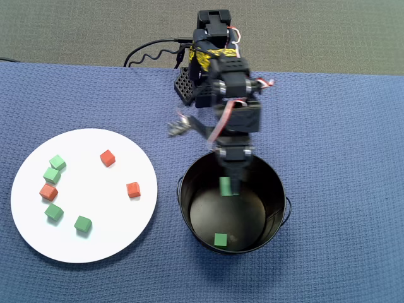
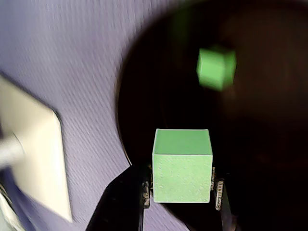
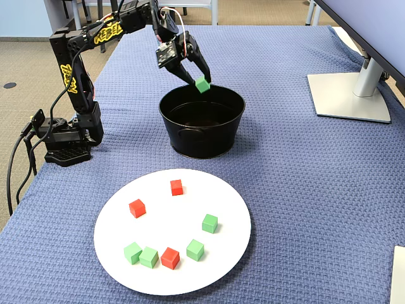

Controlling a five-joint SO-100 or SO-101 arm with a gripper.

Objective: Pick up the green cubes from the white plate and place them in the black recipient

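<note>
Claw (image 3: 201, 82): clenched on one green cube (image 3: 202, 85), a finger pressed to each side of it; the wrist view shows the same held cube (image 2: 182, 166) pinched between the two fingertips.
Height: the claw hangs above the rim of the black recipient (image 3: 201, 136), over its far side in the fixed view; the overhead view puts the claw (image 1: 226, 183) inside the bucket's outline, near its upper edge.
Below the claw: a second green cube (image 1: 219, 239) lies on the recipient's flat bottom, toward the wall farthest from the arm's base; in the wrist view it is the blurred green shape (image 2: 216, 68) beyond the held one.
White plate (image 1: 120, 240): on the blue cloth of the desk (image 1: 341, 139), well apart from the claw, to its left in the overhead view and nearer the camera in the fixed view.
On the plate: four green cubes, two touching near the edge farthest from the claw (image 1: 57, 162) (image 1: 52, 175), two more spaced along the lower part (image 1: 53, 212) (image 1: 83, 224); three red-orange cubes (image 1: 107, 158) (image 1: 132, 189) (image 1: 48, 191) sit among them.
Away from the claw: a monitor stand (image 3: 347, 95) at the right of the fixed view.
</note>
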